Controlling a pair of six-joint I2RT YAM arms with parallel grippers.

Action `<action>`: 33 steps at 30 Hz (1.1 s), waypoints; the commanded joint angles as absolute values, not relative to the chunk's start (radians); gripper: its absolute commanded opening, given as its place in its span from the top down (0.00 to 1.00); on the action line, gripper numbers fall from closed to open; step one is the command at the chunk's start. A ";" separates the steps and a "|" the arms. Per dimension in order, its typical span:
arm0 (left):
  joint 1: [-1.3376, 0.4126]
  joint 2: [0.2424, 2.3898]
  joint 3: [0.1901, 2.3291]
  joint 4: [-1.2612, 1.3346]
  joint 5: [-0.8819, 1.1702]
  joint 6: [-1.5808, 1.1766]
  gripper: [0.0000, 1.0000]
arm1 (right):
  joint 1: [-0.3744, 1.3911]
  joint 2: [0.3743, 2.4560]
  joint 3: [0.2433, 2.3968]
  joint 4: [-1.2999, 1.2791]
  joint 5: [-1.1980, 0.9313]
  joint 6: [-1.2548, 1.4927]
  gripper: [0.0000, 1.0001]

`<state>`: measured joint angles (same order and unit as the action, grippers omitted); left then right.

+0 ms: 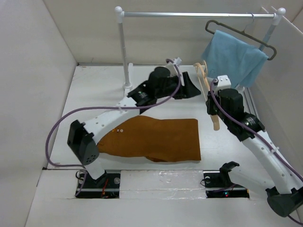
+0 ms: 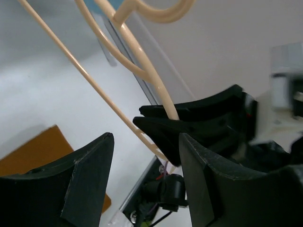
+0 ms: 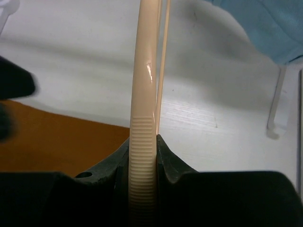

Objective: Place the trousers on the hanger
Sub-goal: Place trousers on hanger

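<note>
— Right tool (image 3: 143, 142), what is it doing?
— It is clamped narrow on the hanger (image 3: 143, 71). In the right wrist view the two fingers press the ribbed part of the pale arm from both sides, at the lower centre of the frame.
— And from above?
— In the top view the right tool (image 1: 211, 105) holds the hanger (image 1: 204, 78) edge-on and roughly upright, right of centre.
— What about the left tool (image 2: 147, 139)?
— It stands wide, nothing between its fingers. In its own view the hanger (image 2: 142, 61) runs from the upper left down to the centre, where the other arm's black fingers grip it. The thin lower bar crosses the gap ahead of the fingertips; I cannot tell if it touches them.
— Where is it in the top view?
— The left tool (image 1: 191, 87) is just left of the hanger, above the middle of the frame.
— And the trousers (image 1: 151, 139)?
— They lie flat on the table (image 1: 94, 85) at the lower centre, folded, with small buttons showing at the left end, under the left arm. The hanger's low end is near their upper right corner but apart from them.
— Anything else?
— A blue cloth (image 1: 234, 56) hangs on a dark grey hanger (image 1: 213, 24) from the rail (image 1: 194, 15), upper right
</note>
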<state>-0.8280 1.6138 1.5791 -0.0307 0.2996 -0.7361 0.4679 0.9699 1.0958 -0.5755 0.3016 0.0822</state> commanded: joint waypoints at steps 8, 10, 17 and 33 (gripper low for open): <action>-0.914 1.776 1.609 0.196 0.265 -0.910 0.44 | 0.532 0.805 0.983 -0.592 0.305 0.179 1.00; -0.923 1.787 1.591 0.244 0.268 -0.946 0.44 | 0.543 0.805 0.979 -0.616 0.311 0.184 1.00; -0.945 1.761 1.465 0.399 0.265 -0.966 0.50 | 0.588 0.766 0.927 -0.660 0.357 0.229 1.00; -0.954 1.716 1.351 0.595 0.261 -0.992 0.44 | 0.548 0.750 0.936 -0.729 0.365 0.201 1.00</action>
<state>-0.9478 1.7725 1.3472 0.4824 0.2611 -0.9855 0.5556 0.7654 0.9211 -0.7364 0.3676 0.2127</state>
